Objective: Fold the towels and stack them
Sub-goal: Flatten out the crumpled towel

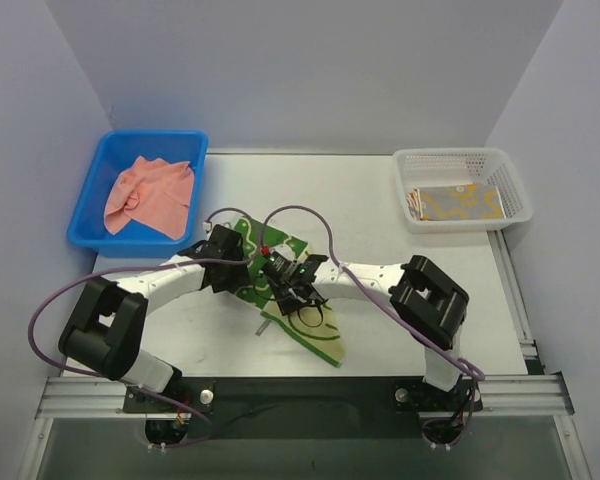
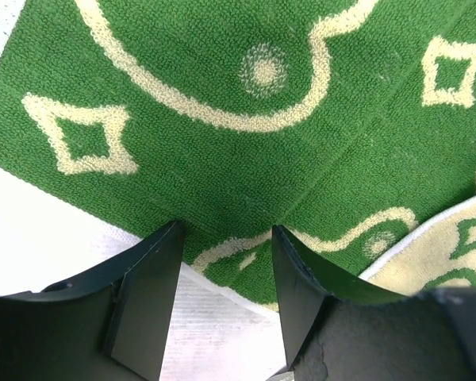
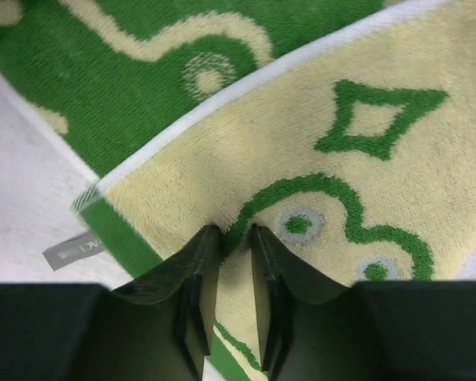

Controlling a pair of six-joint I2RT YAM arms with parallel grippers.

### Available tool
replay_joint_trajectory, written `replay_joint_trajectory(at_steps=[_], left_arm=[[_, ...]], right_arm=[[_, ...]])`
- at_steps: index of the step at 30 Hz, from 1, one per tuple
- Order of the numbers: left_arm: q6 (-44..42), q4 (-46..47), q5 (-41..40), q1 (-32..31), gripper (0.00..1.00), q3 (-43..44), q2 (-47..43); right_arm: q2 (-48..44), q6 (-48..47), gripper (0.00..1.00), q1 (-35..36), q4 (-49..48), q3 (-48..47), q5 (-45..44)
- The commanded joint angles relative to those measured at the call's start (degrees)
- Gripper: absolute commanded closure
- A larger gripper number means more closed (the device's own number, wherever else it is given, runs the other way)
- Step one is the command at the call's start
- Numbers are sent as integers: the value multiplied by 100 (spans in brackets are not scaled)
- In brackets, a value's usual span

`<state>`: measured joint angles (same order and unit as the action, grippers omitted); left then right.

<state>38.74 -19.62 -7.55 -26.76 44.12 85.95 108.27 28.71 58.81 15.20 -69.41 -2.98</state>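
Blue bin [image 1: 155, 138]: pink towel [image 1: 150, 195] inside, far left of left gripper [image 2: 226, 232].
White basket [image 1: 450, 153]: yellow towel [image 1: 460, 203] inside, far right of right gripper [image 3: 232, 232].
Left gripper: half open, holds nothing, on green towel [image 2: 222, 119].
Right gripper: almost closed, pinches green towel.

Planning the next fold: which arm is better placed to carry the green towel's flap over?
Right, probably: the right pincer looks clamped on the green towel's pale flap; the left pincer hangs open over its dark edge.

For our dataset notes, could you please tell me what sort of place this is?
Probably a robotics lab test cell: a white table boxed in by plain walls, with two robot arms bolted to a rail.
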Motion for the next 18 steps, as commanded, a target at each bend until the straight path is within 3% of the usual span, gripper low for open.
replay_joint_trajectory(at_steps=[1,3,8,18], left_arm=[[54,195,166,84,41,-202,211],[46,195,175,119,41,-228,238],[37,186,193,242,41,-316,229],[-7,125,210,321,41,-299,343]], right_arm=[[-42,354,78,-185,527,-3,-413],[-165,451,90,-325,598,137,-405],[-613,723,100,-694,633,647,-273],[-2643,925,100,-1581,413,2070,-273]])
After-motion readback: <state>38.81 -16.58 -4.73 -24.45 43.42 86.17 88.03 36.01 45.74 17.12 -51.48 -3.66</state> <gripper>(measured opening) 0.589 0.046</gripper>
